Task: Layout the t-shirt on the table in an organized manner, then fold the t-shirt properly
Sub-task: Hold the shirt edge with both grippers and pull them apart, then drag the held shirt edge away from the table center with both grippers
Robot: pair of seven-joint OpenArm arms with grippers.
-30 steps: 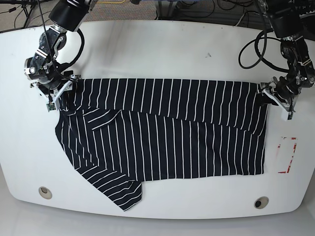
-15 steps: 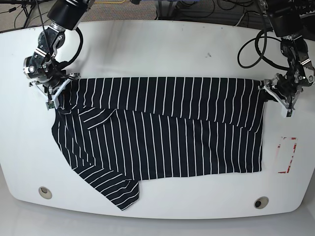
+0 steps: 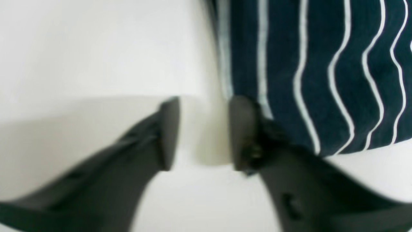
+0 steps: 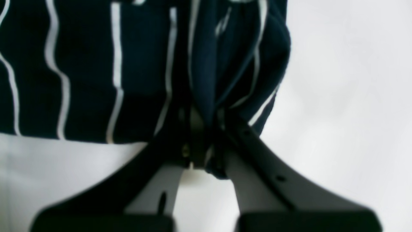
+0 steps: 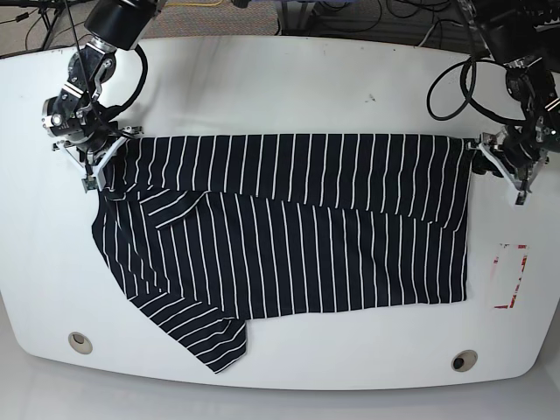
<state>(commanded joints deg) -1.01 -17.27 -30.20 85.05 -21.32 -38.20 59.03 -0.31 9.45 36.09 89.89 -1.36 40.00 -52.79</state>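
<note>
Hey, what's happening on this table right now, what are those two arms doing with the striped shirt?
A two-armed robot is spreading the t-shirt flat on the white table. The right end effector is shut on the shirt's far corner, fabric bunched between its jaws. The left end effector is open at the opposite far corner, with only bare table between its jaws and the cloth edge against one finger. The shirt lies mostly flat, one sleeve pointing toward the near edge; its far side is already folded over toward that edge.

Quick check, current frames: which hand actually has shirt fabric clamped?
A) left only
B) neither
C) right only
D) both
C: in its wrist view the right hand is shut on a bunched edge of the t-shirt, while the left hand is open, with only bare table between its fingers.
</note>
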